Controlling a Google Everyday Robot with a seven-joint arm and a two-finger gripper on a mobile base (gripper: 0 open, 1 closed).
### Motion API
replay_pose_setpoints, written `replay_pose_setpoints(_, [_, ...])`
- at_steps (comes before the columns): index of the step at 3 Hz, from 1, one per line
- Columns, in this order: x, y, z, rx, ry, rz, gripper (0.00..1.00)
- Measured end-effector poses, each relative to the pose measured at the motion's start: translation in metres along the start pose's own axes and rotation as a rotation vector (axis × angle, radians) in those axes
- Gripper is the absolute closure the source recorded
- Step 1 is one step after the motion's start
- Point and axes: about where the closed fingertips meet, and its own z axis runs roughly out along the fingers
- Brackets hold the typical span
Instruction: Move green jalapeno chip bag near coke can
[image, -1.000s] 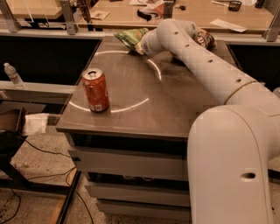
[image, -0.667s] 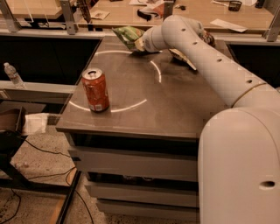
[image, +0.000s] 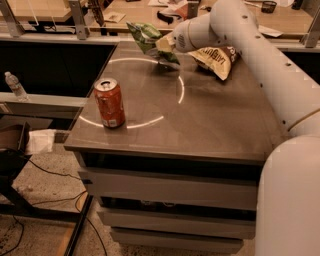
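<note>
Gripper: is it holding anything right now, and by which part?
The gripper, at the far edge of the grey table, appears to hold the crinkled glossy green chip bag by its right end; the exact contact is hidden.

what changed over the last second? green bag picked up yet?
The gripper, at the table's far edge, has raised the green chip bag slightly; the bag looks gripped and sits higher than before. The arm shifted, uncovering more of the brown chip bag. The can and table stayed put.
</note>
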Motion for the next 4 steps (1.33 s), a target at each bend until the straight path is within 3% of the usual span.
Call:
replay_pose_setpoints(2, [-0.012, 0.029, -0.062, -0.150, 0.038, -0.049, 1.00])
replay_pose_setpoints(4, [-0.010, 0.088, -0.098, -0.338, 0.077, -0.033, 1.00])
